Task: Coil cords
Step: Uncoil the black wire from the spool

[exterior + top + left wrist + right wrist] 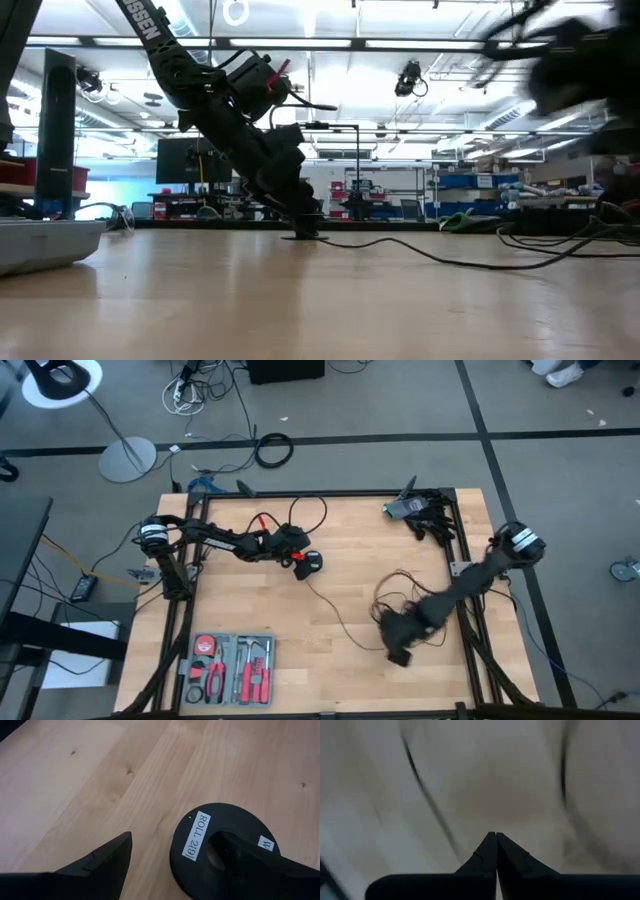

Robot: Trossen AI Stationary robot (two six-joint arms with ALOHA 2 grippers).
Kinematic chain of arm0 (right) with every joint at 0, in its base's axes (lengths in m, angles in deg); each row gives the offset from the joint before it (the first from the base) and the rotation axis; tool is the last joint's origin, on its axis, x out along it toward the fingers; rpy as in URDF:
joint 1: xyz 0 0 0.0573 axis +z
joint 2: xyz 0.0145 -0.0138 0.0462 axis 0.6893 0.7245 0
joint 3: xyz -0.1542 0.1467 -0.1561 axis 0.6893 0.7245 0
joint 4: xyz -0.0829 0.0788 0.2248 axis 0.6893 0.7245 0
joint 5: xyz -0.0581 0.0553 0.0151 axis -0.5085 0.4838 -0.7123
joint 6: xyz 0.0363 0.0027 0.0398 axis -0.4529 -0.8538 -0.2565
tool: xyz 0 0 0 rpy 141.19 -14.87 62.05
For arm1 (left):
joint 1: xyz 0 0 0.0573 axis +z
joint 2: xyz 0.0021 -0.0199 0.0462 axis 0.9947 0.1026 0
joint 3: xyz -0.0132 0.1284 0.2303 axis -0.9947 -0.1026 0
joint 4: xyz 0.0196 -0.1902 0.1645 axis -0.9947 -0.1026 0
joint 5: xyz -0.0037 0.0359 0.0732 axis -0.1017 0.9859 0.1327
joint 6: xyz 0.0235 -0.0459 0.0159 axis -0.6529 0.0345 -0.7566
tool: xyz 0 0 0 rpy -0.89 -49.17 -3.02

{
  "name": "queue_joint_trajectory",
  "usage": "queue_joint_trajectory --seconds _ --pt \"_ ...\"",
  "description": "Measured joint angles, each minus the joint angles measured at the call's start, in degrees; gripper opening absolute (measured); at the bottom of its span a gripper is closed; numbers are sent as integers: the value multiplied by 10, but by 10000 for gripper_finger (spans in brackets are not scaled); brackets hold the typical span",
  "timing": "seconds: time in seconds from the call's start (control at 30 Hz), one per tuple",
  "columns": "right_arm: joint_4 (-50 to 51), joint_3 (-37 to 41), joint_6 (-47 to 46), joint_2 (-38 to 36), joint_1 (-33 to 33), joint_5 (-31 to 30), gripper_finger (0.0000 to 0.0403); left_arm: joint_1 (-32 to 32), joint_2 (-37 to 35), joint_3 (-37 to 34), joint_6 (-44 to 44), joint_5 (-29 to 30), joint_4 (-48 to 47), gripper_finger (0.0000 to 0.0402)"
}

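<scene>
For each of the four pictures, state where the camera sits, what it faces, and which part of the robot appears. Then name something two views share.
High view: overhead, straight down on the table; both arms show.
Low view: at tabletop height, level across; the left arm reaches down toward the puck.
Left wrist view: faces down past open fingers at the labelled puck.
Right wrist view: faces blurred tabletop; right gripper shut.
Shared: high and low views both show the cord.

A: How many cords on the table?
B: One thin black cord (345, 622), joined to one round black puck (311, 562).

A: And arms?
B: Two, so two grippers: the left gripper (300, 556) and the right gripper (398, 652).

A: Anything else?
B: One tool set tray (228, 669) and one green-and-black bundle (420, 512).
</scene>
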Motion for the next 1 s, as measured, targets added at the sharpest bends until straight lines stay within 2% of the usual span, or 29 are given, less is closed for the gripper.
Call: queue_joint_trajectory --seconds 0.1,0.17,0.2,0.27,0.33,0.4,0.5,0.63,0.77,0.9,1.0 --pt "80 0 -129 -22 73 36 1 0 0 0 6 0 0 300" --pt "122 0 -211 -31 117 21 1 0 0 0 6 0 0 300" --pt "129 0 -245 -33 135 -16 0 0 0 0 7 0 0 300" --pt "127 0 -293 -34 164 -129 1 0 0 0 7 0 1 300" --pt "122 0 -312 -30 179 -250 2 0 0 0 7 0 2 300" --pt "118 0 -315 -22 174 -345 4 0 1 0 7 0 2 300" --pt "119 0 -311 -10 141 -443 5 0 1 0 9 0 2 300" --pt "89 4 -289 12 64 -534 6 0 1 0 9 -1 3 300" --pt "-59 12 -123 43 -30 -528 20 0 1 -1 9 -2 3 300" --pt "-285 12 122 79 -124 -424 47 0 1 -1 9 -3 3 300" --pt "-452 12 262 102 -182 -351 72 0 1 -1 9 -4 2 300"
